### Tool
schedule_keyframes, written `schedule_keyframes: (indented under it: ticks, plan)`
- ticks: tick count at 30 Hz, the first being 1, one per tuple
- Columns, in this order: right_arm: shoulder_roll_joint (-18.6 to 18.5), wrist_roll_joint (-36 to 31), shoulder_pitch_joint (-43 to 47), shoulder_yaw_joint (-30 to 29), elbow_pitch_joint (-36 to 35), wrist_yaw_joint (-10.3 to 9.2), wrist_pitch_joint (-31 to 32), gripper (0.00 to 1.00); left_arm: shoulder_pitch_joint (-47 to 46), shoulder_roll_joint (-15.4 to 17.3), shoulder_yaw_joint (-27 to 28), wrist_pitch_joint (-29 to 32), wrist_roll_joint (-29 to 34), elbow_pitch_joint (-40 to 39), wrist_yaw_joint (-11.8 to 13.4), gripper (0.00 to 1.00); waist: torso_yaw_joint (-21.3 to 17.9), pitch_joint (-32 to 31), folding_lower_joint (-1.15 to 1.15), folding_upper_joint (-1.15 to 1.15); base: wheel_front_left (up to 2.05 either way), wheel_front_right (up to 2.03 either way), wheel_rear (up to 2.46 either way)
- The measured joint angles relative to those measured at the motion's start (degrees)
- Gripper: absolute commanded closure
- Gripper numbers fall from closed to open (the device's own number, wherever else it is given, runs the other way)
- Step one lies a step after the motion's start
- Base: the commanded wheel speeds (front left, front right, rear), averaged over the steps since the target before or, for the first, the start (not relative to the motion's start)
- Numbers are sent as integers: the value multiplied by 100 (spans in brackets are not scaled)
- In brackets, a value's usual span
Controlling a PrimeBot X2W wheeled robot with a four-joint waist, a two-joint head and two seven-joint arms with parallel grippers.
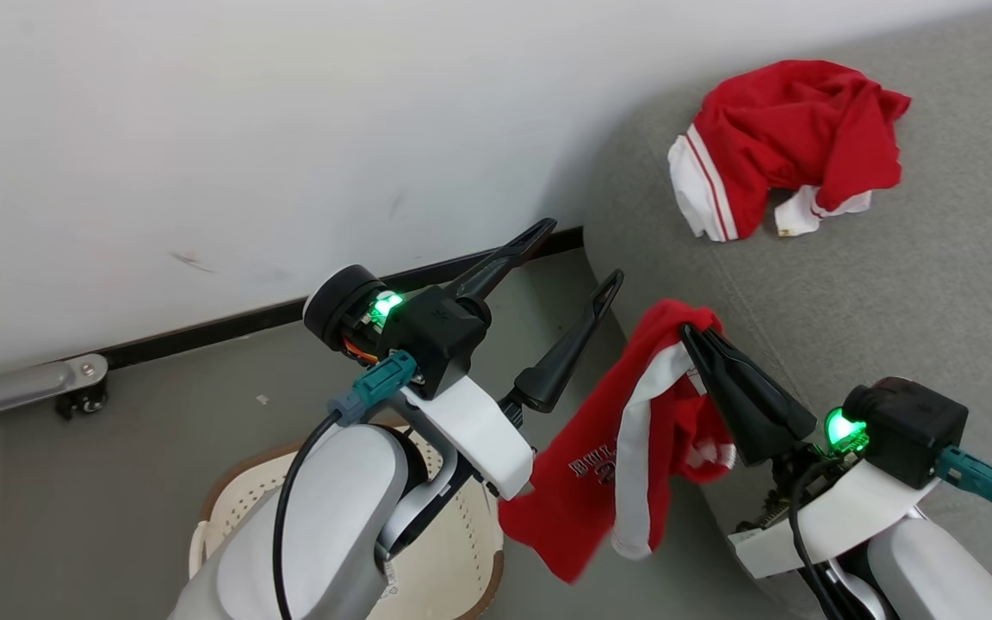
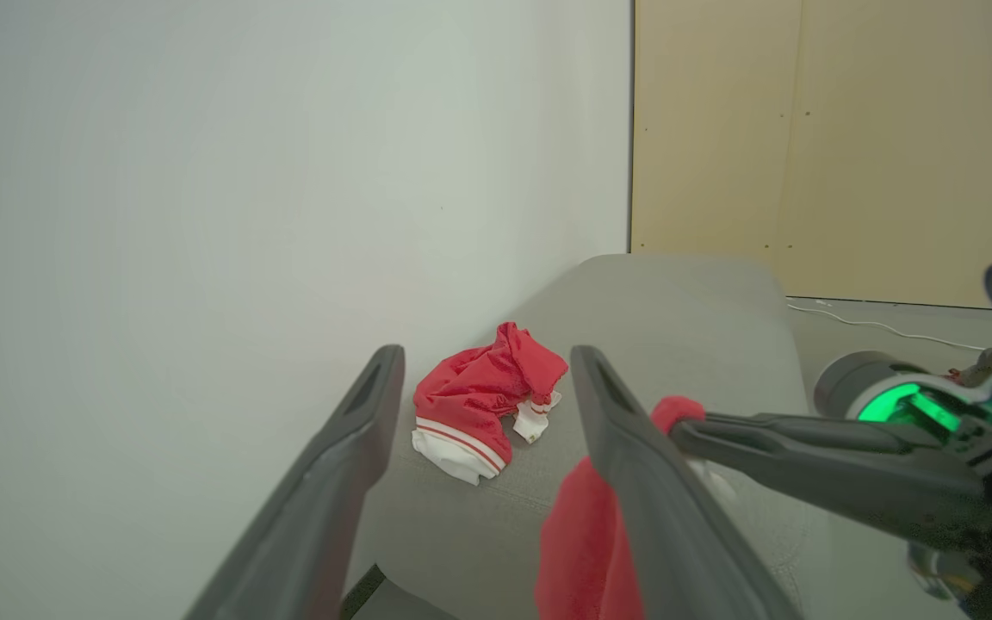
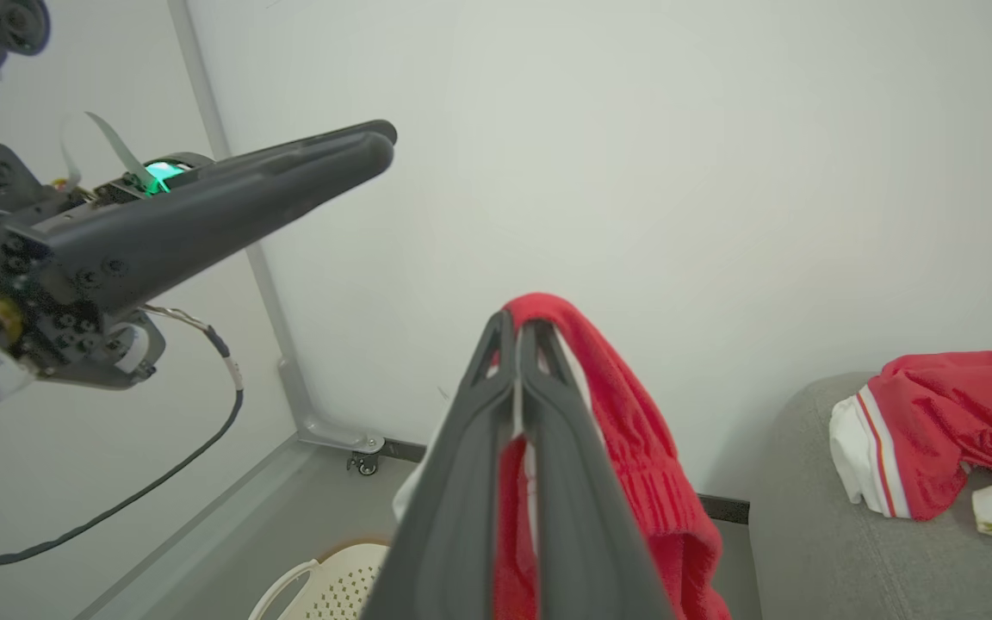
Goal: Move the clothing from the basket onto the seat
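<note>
The right claw [image 1: 692,331] is shut on a soft red top with white stripes [image 1: 599,465], hanging beside the big grey cloth sofa [image 1: 892,284]. Lift it toward 1 o'clock, over the sofa, then let go. The left claw [image 1: 580,251] is open and empty.

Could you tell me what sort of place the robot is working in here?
Probably a bare indoor test room staged as a home corner: a grey sofa beside a plain white wall, a laundry basket on the floor, and a metal frame on a castor by the wall.
</note>
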Motion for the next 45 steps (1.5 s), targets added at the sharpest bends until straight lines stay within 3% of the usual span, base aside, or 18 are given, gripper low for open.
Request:
schedule_keyframes:
  ticks: [20, 32, 45]
  plan:
    - [183, -174, 201, -67, -235, 0, 0, 100, -169, -1, -58, 44, -38, 204, 4, 0, -1068, 215, 0, 0, 0, 0, 0]
    - [155, -241, 93, -35, -154, 0, 0, 100, -173, 82, -4, 119, 45, 205, 144, 0, -1472, 389, 0, 0, 0, 0, 0]
    - [-376, -693, -1628, -771, 42, 1, 0, 100, -173, 229, 36, 397, 263, 15, 409, 0, -1618, 784, 0, 0, 0, 0, 0]
